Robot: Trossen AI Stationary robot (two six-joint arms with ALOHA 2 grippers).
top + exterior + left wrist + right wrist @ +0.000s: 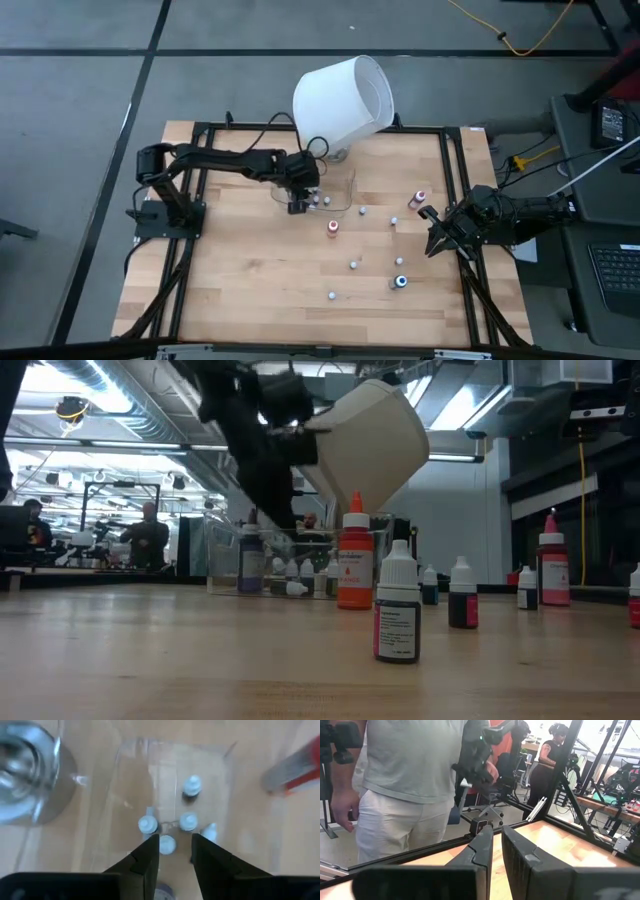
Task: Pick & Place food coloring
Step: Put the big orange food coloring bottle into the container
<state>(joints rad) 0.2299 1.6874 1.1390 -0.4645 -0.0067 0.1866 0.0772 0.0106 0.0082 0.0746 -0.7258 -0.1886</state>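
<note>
The food coloring bottles are scattered on the wooden table: an orange-capped one [333,228] [354,560], a red one [420,197], a blue one [400,282] and several white-capped ones [355,264] [397,610]. More white-capped bottles [192,785] stand inside the clear plastic tray [345,190] [131,755]. My left gripper [299,205] [175,850] hangs open over the tray, pointing down. A white cap [166,845] shows in the gap between its fingertips, lower down in the tray. My right gripper [434,243] [497,837] waits shut above the table's right edge.
A big white lampshade [340,95] [375,440] lies tilted at the table's far edge, just beyond the tray. A glass base [25,770] stands beside the tray. Black frame rails [455,190] run along the table's sides. A person [410,780] stands beyond the table.
</note>
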